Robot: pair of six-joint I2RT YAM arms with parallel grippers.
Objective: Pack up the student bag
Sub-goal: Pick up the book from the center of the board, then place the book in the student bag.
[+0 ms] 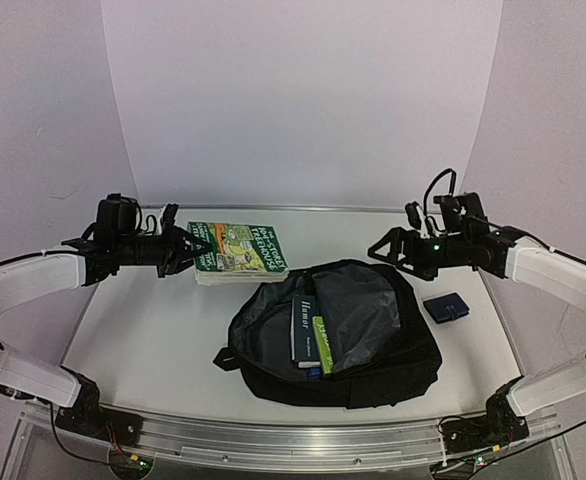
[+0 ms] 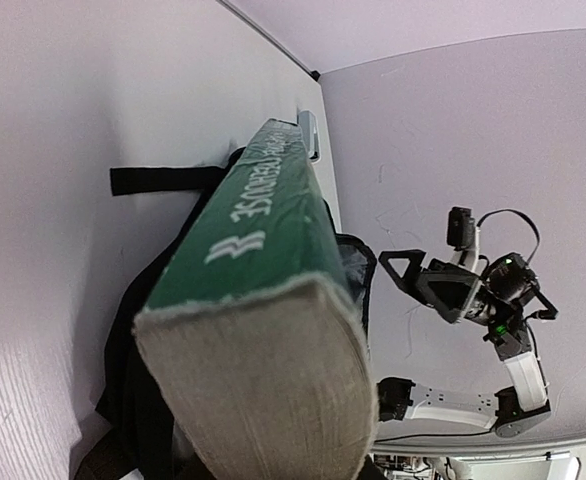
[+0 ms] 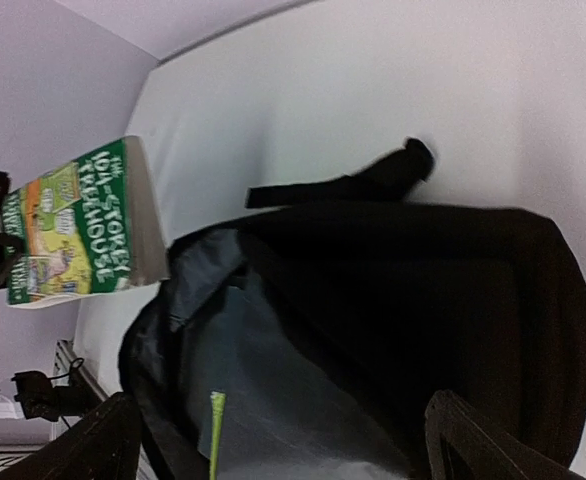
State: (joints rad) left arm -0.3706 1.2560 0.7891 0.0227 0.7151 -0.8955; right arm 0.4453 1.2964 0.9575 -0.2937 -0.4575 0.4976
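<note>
**deskjockey:** where's the bag sitting, and what are your grippers up to?

**twoarms:** The bag is lying flat mid-table, a bit right of centre. It's unzipped, with the mouth gaping upward and the grey lining showing. Two books poke out of the opening: a dark one with "Humor" on the spine, and a thin lime one right beside it.

My left gripper is clamped on a green "Treehouse" book, grabbing it by its left edge. It's just behind the bag's far left side. My left wrist cam has the spine and page edges mid-view.

**deskjockey:** and the right?

**twoarms:** My right gripper is spread wide with nothing in it. It's hanging over the bag's far right edge and pointing in at the opening. On the right wrist cam my fingers sit way out in the bottom corners, with the bag and the lime book's edge between them.

There's also a little dark blue pouch on the table just right of the bag, not touching it.
</note>
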